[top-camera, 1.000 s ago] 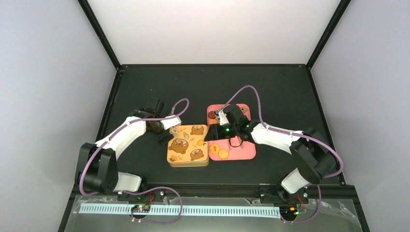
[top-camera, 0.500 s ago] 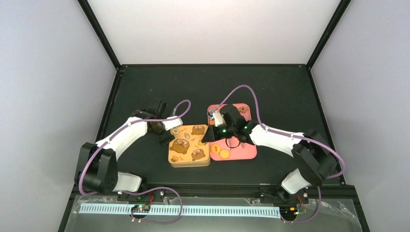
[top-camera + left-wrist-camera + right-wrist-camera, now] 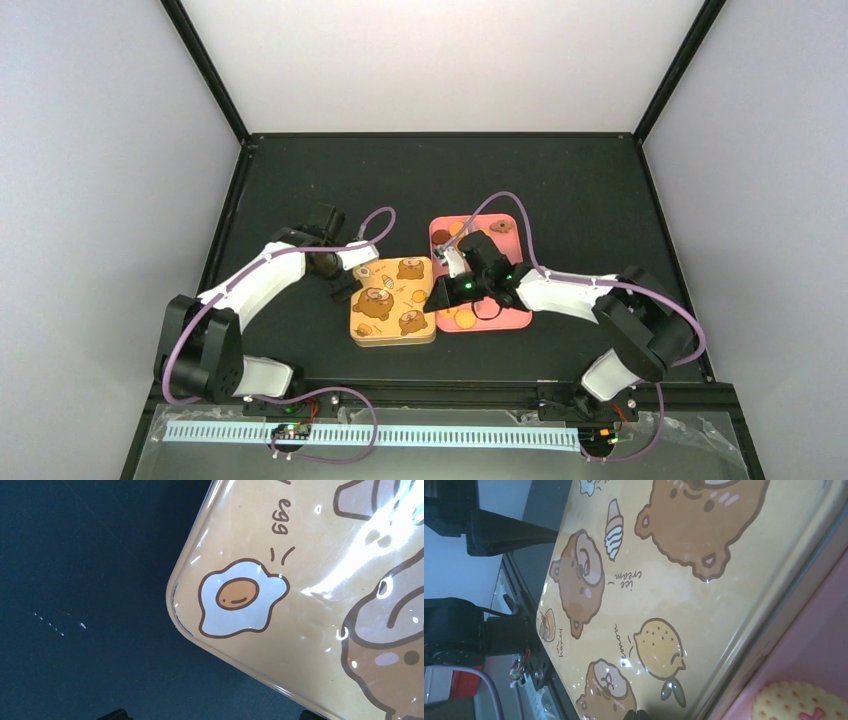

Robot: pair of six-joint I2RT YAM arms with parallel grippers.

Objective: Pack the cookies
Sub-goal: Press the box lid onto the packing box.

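Observation:
A closed orange tin with bear pictures on its lid [image 3: 394,300] lies at the table's middle. Right of it, a pink tray [image 3: 500,250] holds the cookies: orange ones [image 3: 463,319] at its near end, partly under my right arm, and a brown one [image 3: 501,227] at its far end. My left gripper [image 3: 345,283] is open at the tin's far left corner; its wrist view shows that lid corner [image 3: 240,595] and two fingertips [image 3: 117,714] wide apart. My right gripper [image 3: 437,298] is shut, low at the tin's right edge. Its wrist view shows the lid [image 3: 649,580], the tray [image 3: 824,645] and one orange cookie [image 3: 799,702].
The black table [image 3: 300,180] is ringed by a black frame, with white walls at the back and sides. Purple cables loop above both arms. A white ribbed strip [image 3: 370,436] runs along the near edge by the arm bases.
My right gripper has moved nearer along the tin's right edge and now covers part of the orange cookies. The tin has shifted slightly to the right. The left arm has barely moved.

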